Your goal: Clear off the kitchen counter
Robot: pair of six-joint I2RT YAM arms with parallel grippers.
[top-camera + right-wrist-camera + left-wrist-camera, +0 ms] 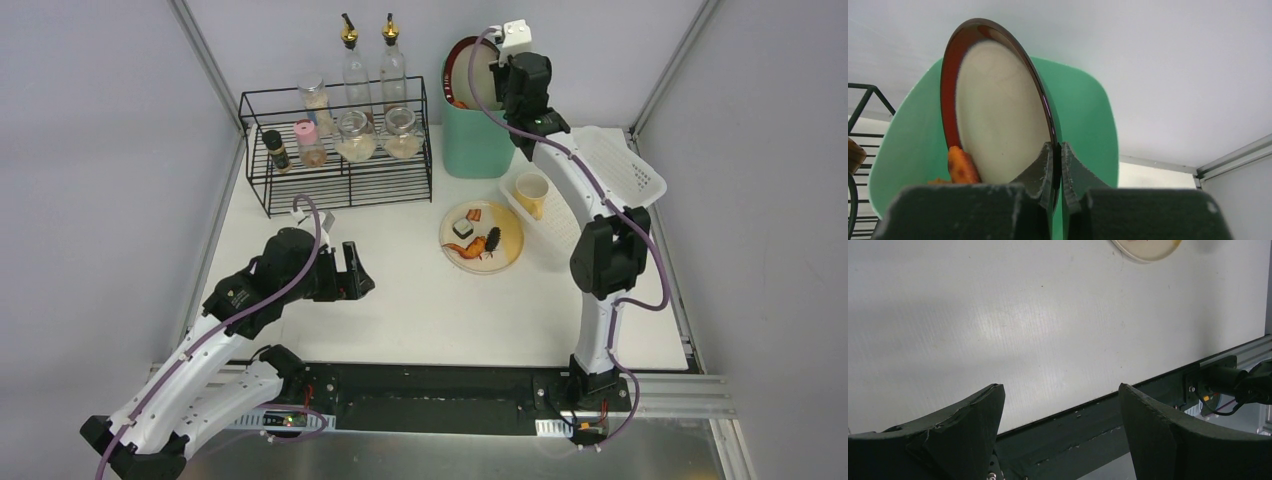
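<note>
Half done at best: my right end effector [1057, 150] is clenched on the brown-rimmed round plate [998, 115] tipped over the mint-green plastic bin [1088, 120], left end effector [1059, 387] hangs released, yellow scrap-laden plate [508, 232] left on the flat white worktop [420, 310].

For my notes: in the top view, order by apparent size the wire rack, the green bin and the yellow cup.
Largest: wire rack.
Then: green bin, partly covered.
Smallest: yellow cup.
</note>
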